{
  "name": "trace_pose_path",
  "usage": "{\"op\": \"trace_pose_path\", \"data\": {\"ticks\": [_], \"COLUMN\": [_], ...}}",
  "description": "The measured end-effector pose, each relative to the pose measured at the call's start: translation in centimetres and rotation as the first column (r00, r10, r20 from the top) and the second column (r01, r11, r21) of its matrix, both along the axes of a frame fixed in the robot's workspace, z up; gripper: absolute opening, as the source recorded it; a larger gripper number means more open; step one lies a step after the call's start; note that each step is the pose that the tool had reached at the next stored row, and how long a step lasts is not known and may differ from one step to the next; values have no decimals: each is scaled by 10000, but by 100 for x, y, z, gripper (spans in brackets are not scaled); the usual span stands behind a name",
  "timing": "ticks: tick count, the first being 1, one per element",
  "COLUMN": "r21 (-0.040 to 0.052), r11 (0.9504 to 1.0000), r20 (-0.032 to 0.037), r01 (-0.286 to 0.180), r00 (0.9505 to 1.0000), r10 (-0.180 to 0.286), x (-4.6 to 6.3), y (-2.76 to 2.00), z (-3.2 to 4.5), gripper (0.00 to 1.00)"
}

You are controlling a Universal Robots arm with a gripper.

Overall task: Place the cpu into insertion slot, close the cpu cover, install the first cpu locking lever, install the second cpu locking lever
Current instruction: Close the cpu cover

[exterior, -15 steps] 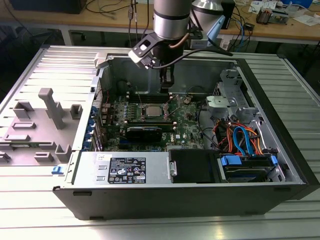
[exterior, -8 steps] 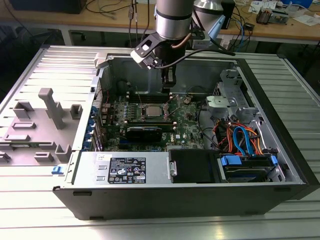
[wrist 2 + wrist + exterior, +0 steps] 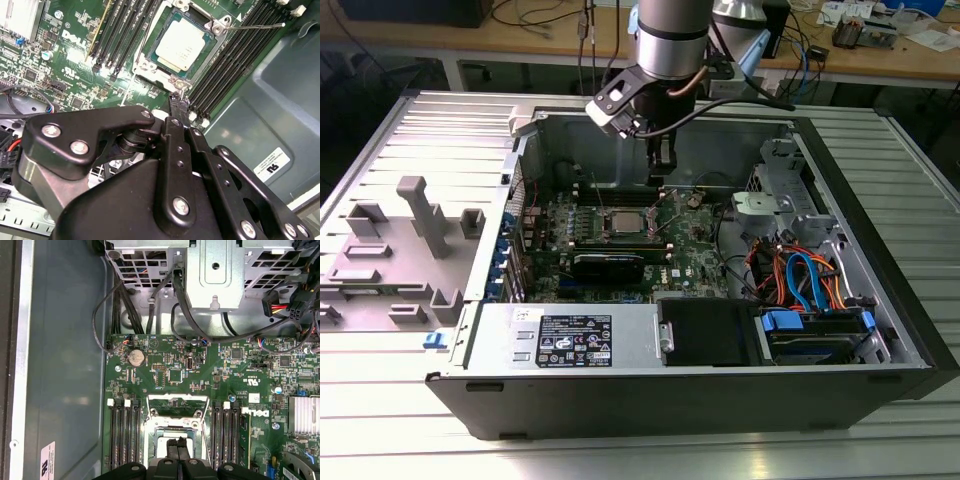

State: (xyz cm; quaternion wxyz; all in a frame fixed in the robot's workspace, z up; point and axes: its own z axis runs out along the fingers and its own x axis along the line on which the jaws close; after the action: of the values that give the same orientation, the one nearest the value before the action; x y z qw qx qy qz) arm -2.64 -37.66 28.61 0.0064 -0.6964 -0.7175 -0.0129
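Note:
The cpu [image 3: 182, 45], a flat square chip with a dull silver top, lies in its socket on the green motherboard [image 3: 170, 375]. The cpu cover [image 3: 150, 67], a silvery frame with a square window, stands open at one side of the chip. One thin wire locking lever [image 3: 255, 26] sticks out from the socket's corner over the memory slots. My gripper [image 3: 179, 102] is shut, its black fingertips [image 3: 178, 444] pressed together just above the socket's edge; I see nothing between them. In the exterior view the gripper [image 3: 660, 178] hangs inside the open case, just to the right of the socket [image 3: 622, 222].
Black memory slots [image 3: 125, 430] flank the socket on both sides. A coin battery [image 3: 136, 357], a finned heatsink [image 3: 305, 415], a metal drive cage [image 3: 215, 270] and black cables [image 3: 150, 315] lie close by. A black expansion card [image 3: 608, 265] and the power supply [image 3: 570, 340] sit nearer the case front.

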Motion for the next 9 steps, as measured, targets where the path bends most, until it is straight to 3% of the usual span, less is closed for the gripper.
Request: {"op": "trace_pose_path", "data": {"ticks": [9], "r21": [0], "r11": [10000], "r20": [0], "r01": [0], "r00": [10000], "r10": [0], "x": [34], "y": [0], "z": [0], "gripper": [11]}}
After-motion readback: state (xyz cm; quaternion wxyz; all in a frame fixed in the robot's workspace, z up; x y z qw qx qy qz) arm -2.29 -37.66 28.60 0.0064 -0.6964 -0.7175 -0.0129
